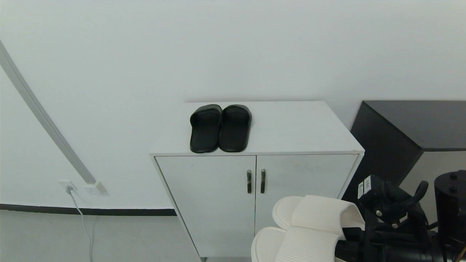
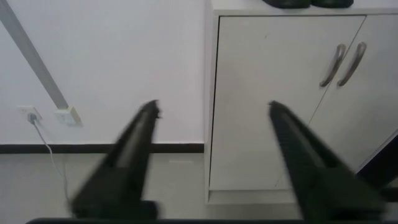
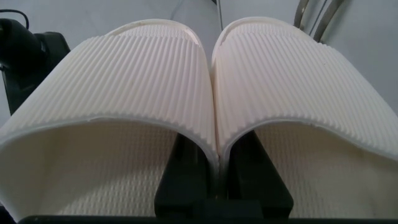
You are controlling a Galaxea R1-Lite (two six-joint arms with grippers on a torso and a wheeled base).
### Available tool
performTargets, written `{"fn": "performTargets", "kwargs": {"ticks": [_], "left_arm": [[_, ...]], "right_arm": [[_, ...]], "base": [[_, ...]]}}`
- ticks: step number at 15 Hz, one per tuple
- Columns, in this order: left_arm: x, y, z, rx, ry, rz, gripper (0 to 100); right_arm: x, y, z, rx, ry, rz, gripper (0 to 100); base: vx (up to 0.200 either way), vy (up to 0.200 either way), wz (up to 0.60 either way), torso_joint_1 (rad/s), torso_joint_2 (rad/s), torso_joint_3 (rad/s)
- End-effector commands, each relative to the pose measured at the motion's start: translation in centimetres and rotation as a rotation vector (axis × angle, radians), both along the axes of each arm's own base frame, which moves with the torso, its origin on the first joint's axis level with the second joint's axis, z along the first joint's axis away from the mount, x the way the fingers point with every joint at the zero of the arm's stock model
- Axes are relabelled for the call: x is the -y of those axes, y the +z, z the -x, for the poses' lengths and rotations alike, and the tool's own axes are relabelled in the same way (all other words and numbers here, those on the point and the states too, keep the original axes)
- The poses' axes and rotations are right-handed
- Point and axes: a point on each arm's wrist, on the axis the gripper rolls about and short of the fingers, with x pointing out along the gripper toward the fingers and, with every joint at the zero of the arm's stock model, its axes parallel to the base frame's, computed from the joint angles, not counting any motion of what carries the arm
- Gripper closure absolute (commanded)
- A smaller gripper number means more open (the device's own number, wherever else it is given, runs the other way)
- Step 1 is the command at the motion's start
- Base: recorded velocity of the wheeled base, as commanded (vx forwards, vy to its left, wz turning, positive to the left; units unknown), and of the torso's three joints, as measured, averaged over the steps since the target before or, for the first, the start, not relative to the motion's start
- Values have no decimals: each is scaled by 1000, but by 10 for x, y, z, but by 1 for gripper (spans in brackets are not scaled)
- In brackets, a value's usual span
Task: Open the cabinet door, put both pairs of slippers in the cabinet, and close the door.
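Observation:
A white cabinet (image 1: 204,203) stands against the wall with both doors shut, its two dark handles (image 1: 256,181) side by side at the middle. A pair of black slippers (image 1: 219,127) lies on its top, left of centre. At the lower right, in front of the right door, my right gripper (image 3: 217,158) is shut on a pair of white ribbed slippers (image 1: 313,229), pinching their inner strap edges together. My left gripper (image 2: 211,112) is open and holds nothing, low and to the left of the cabinet (image 2: 267,112), facing its left door.
A black block-shaped unit (image 1: 411,127) stands close beside the cabinet on the right. On the left wall are a socket with a white cable (image 1: 78,211) hanging to the floor and a slanting grey conduit (image 1: 43,116). Grey floor lies open left of the cabinet.

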Motion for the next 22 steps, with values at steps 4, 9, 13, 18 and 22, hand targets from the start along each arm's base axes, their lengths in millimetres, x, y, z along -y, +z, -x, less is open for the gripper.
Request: {"fn": "performTargets", "kwargs": {"ticks": [4, 9, 13, 18, 22], "left_arm": [[0, 0, 0, -1, 1, 0, 0], [0, 0, 0, -1, 1, 0, 0], [0, 0, 0, -3, 1, 0, 0], [0, 0, 0, -1, 1, 0, 0], [0, 0, 0, -1, 1, -2, 0]], "right_arm": [[-1, -1, 0, -5, 1, 5, 100], [-1, -3, 0, -1, 6, 15, 100], [0, -5, 0, 4, 10, 24, 100], [0, -5, 0, 4, 10, 26, 100], [1, -6, 1, 3, 10, 27, 100]], "base": [[0, 0, 0, -225, 546, 318], [0, 0, 0, -198, 524, 321], [0, 0, 0, -168, 489, 322], [0, 0, 0, -138, 474, 330], [0, 0, 0, -98, 455, 352]]}}
